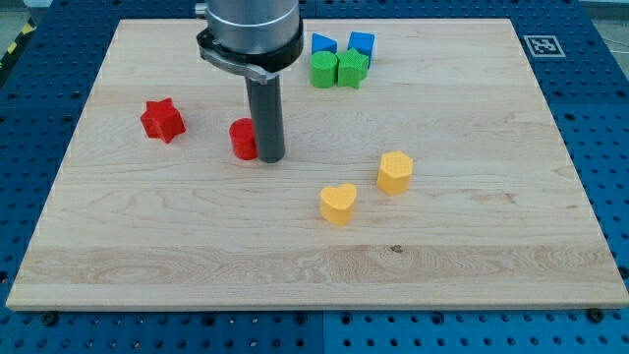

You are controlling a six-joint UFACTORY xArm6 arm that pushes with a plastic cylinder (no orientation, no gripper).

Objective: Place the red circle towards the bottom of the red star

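Right now my tip point(271, 157) rests on the counter point(472, 265) touching the red circle point(243, 139) at the circle's three o'clock side, which suits a shove toward nine o'clock, where the red star point(162, 120) sits well apart. No pincer exists on this rod, so nothing is gripped; contact alone moves the block. The circle lies at about four o'clock from the star, so I judge it needs to travel toward nine o'clock and slightly toward six to end beneath the star. Near twelve o'clock, two blue blocks point(324, 44) point(362, 44) and two green blocks point(324, 70) point(352, 68) cluster together, clear of the path. A yellow heart point(338, 204) and a yellow hexagon point(394, 172) sit toward five o'clock, also out of the way.
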